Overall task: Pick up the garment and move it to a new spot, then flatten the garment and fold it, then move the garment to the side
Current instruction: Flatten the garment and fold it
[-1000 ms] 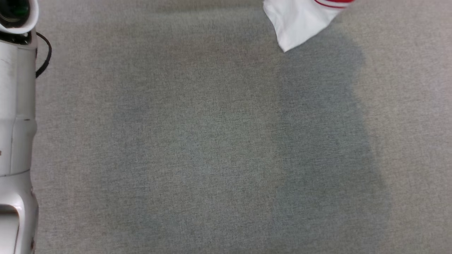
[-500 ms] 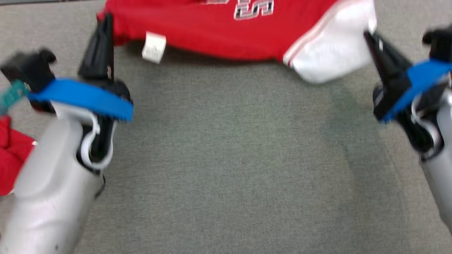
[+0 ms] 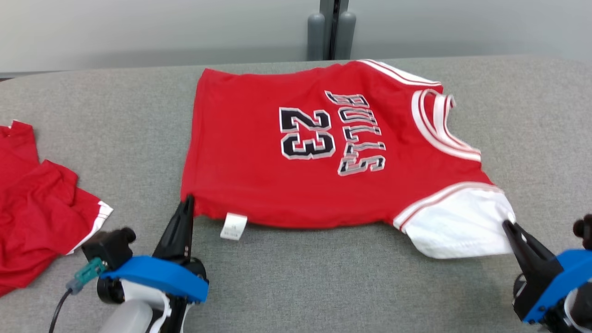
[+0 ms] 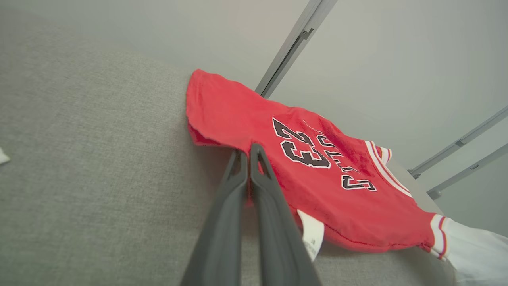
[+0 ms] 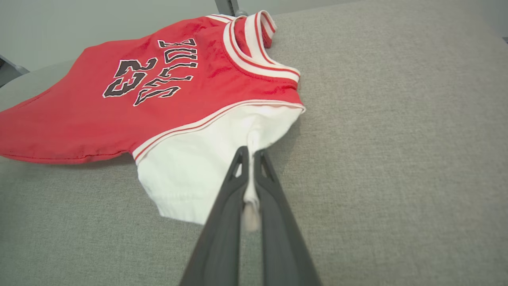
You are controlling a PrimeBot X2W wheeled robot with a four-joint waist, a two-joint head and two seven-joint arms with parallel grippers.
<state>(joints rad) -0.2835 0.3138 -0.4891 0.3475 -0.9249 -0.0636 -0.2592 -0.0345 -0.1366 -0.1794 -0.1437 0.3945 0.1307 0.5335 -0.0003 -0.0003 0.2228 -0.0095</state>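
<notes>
The garment [image 3: 305, 152], a small red jersey of smooth, faintly shiny knit, lies spread face up across the middle of the desk [image 3: 323, 282], whose grey cover has a coarse woven grain. It sits sideways, its straight hem towards the robot's left and its ribbed red-and-white striped neckline towards the right. Blocky black characters outlined in white, "23" and "BULLS", run across the chest. A soft white sleeve bulges from an armhole trimmed in white and red on the near right. A small white care label [image 3: 232, 226] hangs from the near edge. The left fingers [image 3: 187, 206], long, dark, tapering blades, are pressed together and pinch the near hem corner of the red cloth. The right fingers [image 3: 511, 231], equally narrow and matte, are closed on a gathered tuck of the white sleeve. Each pair rises from a glossy blue band [image 3: 155, 275] above a pale rounded forearm. The near edge between the two grips lifts slightly, with shadow beneath. Well to the left lies a second red garment [image 3: 32, 203], crumpled into loose folds. A grey post [image 3: 331, 27] stands behind the desk.
</notes>
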